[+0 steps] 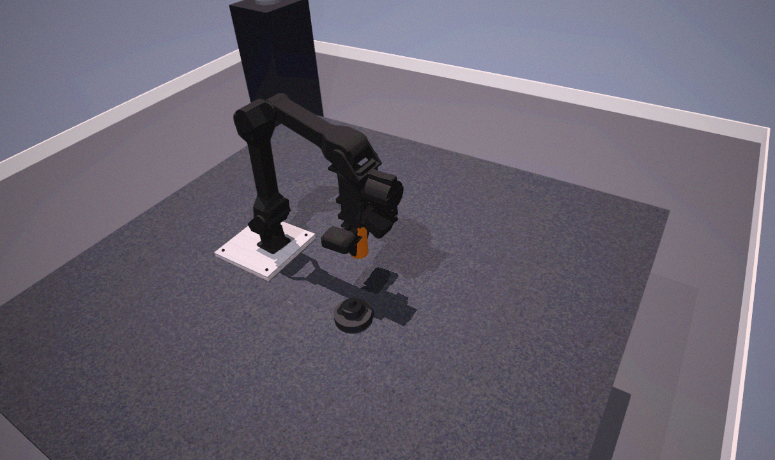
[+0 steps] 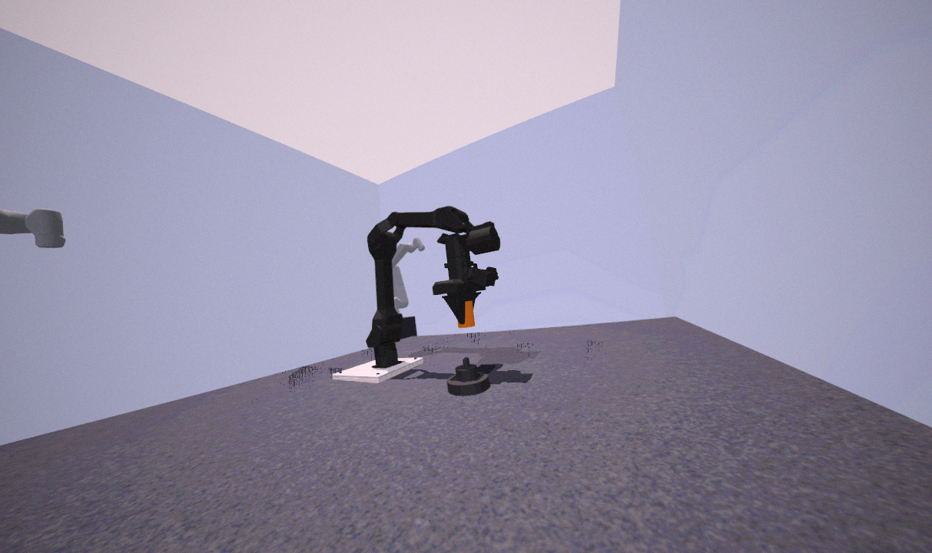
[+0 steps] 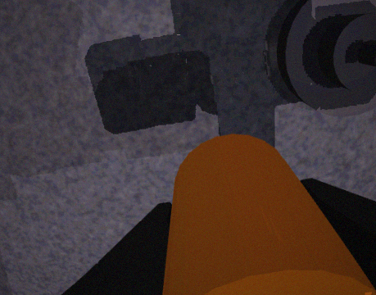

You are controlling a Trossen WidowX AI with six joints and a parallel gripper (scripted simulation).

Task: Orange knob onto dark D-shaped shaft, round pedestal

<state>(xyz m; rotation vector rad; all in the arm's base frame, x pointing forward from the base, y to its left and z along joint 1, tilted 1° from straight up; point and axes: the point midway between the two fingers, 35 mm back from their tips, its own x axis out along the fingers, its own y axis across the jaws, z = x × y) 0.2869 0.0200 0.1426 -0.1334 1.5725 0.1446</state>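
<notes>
the orange knob (image 1: 363, 243) (image 2: 467, 314) (image 3: 245, 213) is a plain, smooth, rounded piece, taller than it is wide. it is held between the gripper's fingers, off the floor and close to upright, with its lower end showing beneath them (its hole is out of sight in all three views). it is apart from the shaft (image 1: 353, 303) (image 2: 466, 362) (image 3: 373, 54), a short dark stub that stands upright and bare. the shaft rises from the middle of the round pedestal (image 1: 345, 324) (image 2: 469, 387) (image 3: 298, 88), which is dark, stepped and flat on the floor, a wide disc with a narrower one on top.
</notes>
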